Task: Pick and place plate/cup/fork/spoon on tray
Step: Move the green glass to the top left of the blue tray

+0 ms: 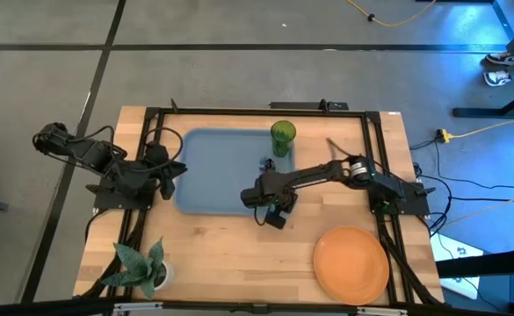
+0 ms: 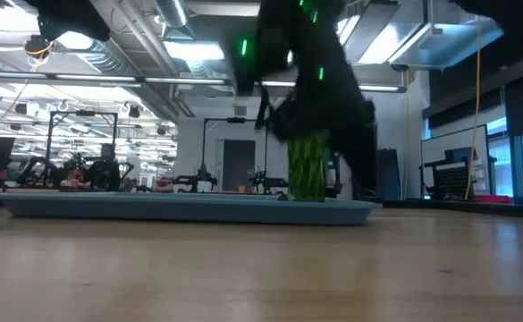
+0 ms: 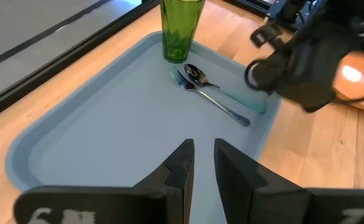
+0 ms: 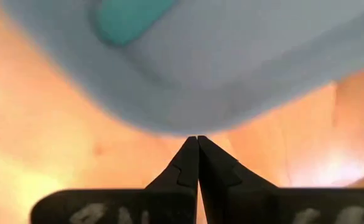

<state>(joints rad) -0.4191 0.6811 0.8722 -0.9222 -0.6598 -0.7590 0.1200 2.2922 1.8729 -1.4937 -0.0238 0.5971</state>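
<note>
We see the right gripper (image 4: 197,146) closed and empty, low over the tray (image 1: 213,171) rim's near edge. Left gripper (image 3: 200,155) waits at the tray's left end, fingers narrow, holding nothing. Cup (image 1: 282,136), spoon (image 3: 222,87) and fork (image 3: 213,99) sit in the tray. Plate (image 1: 351,263) is on the tabletop (image 1: 239,254), well apart.
</note>
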